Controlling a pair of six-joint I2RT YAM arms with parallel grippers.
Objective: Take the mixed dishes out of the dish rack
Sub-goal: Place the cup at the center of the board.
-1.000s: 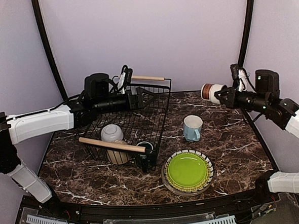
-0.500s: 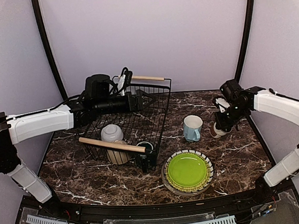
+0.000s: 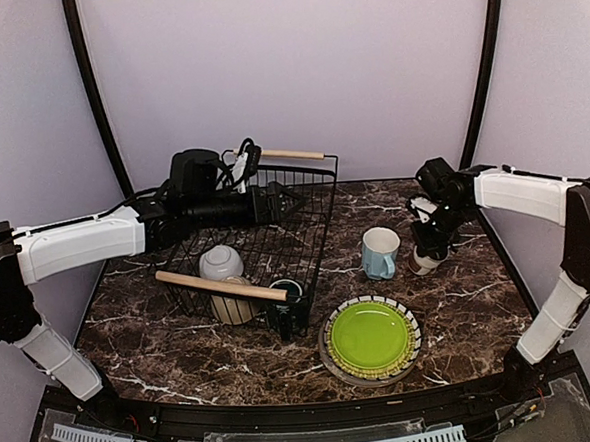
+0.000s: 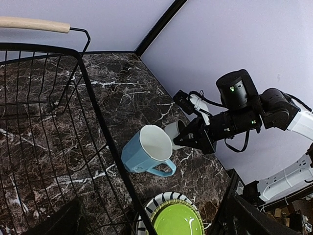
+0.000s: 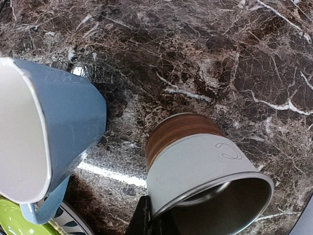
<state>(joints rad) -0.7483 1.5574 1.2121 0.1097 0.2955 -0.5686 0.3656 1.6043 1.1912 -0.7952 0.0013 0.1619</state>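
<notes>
The black wire dish rack [image 3: 311,242] with wooden handles stands at the table's left. It holds a white bowl [image 3: 220,262], a cream bowl [image 3: 232,307] and a dark green mug [image 3: 286,292]. My left gripper [image 3: 292,203] hovers open and empty over the rack's far part. My right gripper [image 3: 431,235] is shut on the rim of the brown-white cup [image 3: 424,260], one finger [image 5: 145,221] outside the rim. The cup [image 5: 200,152] is down at the tabletop, just right of the light blue mug [image 3: 380,253]. A lime-green plate [image 3: 370,337] lies on the striped plate [image 3: 412,319].
The left wrist view shows the rack's right wall [image 4: 98,122], the blue mug [image 4: 146,151], the right gripper [image 4: 200,139] and the plates [image 4: 176,220] beyond. Bare marble [image 3: 460,301] lies right of the plates. Black frame posts rise at the back corners.
My right arm swung in from high at the right and lowered the brown-white cup to the table beside the blue mug. My left arm has hardly moved.
</notes>
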